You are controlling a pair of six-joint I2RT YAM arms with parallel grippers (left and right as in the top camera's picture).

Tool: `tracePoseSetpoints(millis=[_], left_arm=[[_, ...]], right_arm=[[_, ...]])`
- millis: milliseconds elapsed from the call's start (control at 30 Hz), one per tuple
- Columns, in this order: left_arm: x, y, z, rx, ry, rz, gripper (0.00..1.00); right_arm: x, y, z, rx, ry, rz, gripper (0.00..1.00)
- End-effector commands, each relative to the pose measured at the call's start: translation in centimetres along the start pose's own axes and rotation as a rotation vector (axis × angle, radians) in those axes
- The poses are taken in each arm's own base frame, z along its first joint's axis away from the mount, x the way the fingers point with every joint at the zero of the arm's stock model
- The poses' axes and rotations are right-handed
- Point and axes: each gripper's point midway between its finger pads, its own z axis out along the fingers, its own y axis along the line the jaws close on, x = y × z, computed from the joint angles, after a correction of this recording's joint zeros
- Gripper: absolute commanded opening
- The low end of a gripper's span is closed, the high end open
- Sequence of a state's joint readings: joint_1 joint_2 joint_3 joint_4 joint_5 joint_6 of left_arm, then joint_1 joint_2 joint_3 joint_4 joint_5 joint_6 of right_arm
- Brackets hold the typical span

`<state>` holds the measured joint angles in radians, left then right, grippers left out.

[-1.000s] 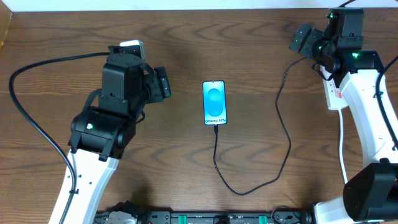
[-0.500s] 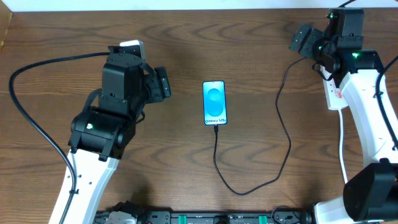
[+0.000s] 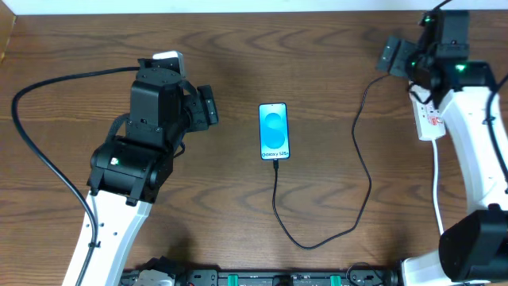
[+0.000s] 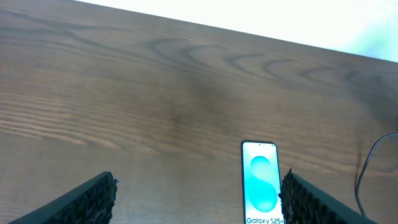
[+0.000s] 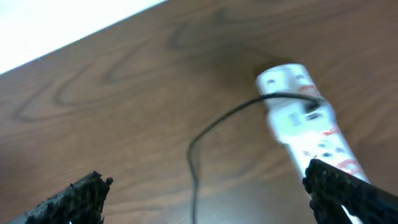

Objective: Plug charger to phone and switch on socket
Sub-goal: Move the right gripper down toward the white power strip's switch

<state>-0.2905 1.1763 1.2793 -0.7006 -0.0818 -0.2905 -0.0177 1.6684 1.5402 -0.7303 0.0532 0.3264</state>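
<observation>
Phone cabled on the table point(image 3: 71, 48); both grippers wide, holding nothing.
Phone point(image 3: 274, 132) flat, screen up, lit blue, near centre; charger point(image 3: 367, 171) tip meets its near short edge; cable loops toward the front, then runs back to the socket point(image 5: 298, 118) at far right, partly under the right arm; switch position unreadable; left gripper point(image 4: 198, 186) spread wide, left of phone, apart from it; right gripper point(image 5: 205, 180) spread wide, socket's end near one finger.

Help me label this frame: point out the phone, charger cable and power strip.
Slim blue-screened smartphone point(image 3: 274, 131): overhead, screen centre.
Thin black charger cable point(image 3: 275, 183): overhead, stretch below its plug.
Narrow white power strip point(image 5: 281, 81): right wrist, rounded end.
</observation>
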Motion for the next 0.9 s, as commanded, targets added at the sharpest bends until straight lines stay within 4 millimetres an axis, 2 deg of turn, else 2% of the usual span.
tracePoseSetpoints(millis=[0, 200, 367, 500, 700, 867], left_arm=[[0.2, 0.5, 0.3, -0.023, 0.006, 0.009, 0.84], [0.2, 0.5, 0.3, -0.023, 0.006, 0.009, 0.84], [0.2, 0.5, 0.3, -0.023, 0.006, 0.009, 0.84], [0.2, 0.5, 0.3, -0.023, 0.006, 0.009, 0.84], [0.2, 0.5, 0.3, -0.023, 0.006, 0.009, 0.84], [0.2, 0.5, 0.3, -0.023, 0.006, 0.009, 0.84]], right_arm=[[-3.8, -2.6, -2.8, 0.045, -0.079, 0.009, 0.99], [-5.7, -6.8, -5.3, 0.045, -0.076, 0.032, 0.99], [-6.6, -9.8, -5.9, 0.022, -0.09, 0.012, 0.99], [-7.1, -13.1, -5.9, 0.041, -0.101, 0.039, 0.99], [-7.2, -15.5, -4.4, -0.065, -0.089, 0.106, 0.99], [-6.5, -15.8, -3.4, -0.133, -0.041, 0.103, 0.99]])
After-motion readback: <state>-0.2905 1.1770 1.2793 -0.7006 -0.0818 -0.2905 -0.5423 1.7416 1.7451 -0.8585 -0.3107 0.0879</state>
